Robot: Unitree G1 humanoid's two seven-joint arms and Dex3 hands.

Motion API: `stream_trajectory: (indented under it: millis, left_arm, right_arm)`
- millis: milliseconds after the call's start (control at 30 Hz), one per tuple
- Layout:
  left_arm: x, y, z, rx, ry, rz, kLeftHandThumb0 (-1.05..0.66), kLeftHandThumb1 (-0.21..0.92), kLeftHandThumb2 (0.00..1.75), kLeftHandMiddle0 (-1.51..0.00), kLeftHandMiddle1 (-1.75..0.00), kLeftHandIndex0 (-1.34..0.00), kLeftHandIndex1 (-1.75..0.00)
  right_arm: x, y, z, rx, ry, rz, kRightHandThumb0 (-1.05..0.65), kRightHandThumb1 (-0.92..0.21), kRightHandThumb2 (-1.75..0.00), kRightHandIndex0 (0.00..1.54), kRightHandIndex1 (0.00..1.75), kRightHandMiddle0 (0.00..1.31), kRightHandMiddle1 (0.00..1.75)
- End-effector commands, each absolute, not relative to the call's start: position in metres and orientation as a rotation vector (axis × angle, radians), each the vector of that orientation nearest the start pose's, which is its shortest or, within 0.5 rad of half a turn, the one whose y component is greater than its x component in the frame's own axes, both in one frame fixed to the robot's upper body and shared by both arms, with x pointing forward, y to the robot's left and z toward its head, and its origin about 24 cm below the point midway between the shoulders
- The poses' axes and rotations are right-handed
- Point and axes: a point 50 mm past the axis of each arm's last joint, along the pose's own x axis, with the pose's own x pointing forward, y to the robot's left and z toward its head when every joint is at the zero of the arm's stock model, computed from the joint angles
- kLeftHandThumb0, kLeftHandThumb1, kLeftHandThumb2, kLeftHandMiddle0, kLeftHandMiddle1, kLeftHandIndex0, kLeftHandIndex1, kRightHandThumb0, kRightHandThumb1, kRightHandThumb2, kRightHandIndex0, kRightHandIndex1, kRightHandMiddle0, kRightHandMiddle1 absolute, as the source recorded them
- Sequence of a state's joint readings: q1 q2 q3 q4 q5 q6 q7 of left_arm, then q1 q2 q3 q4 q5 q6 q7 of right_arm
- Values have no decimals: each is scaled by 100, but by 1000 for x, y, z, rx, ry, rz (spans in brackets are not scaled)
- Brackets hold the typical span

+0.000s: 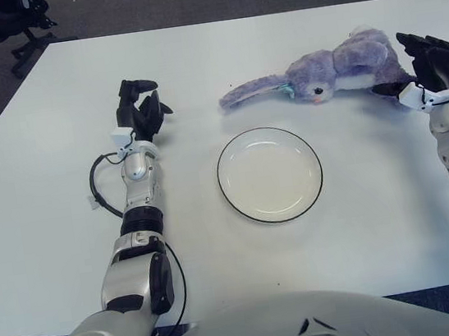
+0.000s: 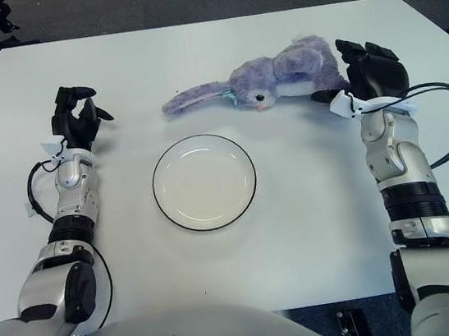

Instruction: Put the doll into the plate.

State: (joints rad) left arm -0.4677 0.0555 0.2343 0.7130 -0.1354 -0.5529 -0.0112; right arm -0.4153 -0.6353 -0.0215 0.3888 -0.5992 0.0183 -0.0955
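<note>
Both views look forward and down from the robot's head onto a white table (image 1: 46, 200), its chest filling the 6 o'clock edge. The two are set slightly apart sideways: the left eye view reaches further toward 9 o'clock, taking in an office chair (image 1: 2, 19) at 11 o'clock; the right eye view reaches further toward 3 o'clock, showing the whole right arm. Both share the plate (image 2: 204, 181) near centre and the table surface.
</note>
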Motion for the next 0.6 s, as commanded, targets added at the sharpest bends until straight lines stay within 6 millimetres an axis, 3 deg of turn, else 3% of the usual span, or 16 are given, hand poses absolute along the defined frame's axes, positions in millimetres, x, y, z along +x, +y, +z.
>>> stream_trajectory:
  millis: [0,333,567]
  left_arm:
    - [309,184,27,-152,-191,183,-35,92,36,-79,-172,-37,-157]
    - [308,183,27,-155,-193,185,-35,92,36,-78,-172,-37,-157]
    - [308,183,28,-158,-196,186,-35,92,36,-78,-172,-37,-157]
  right_arm:
    - [328,-287,130,-1211,-47,-242,-86,-92,-4,15,0,31,2]
    - [336,-287,122,-1247,-35,-234,-85,-92,-7,16,0,33,2]
    - [342,-284,112,-1254,84,-215,-85,-92,-9,18,0,33,1]
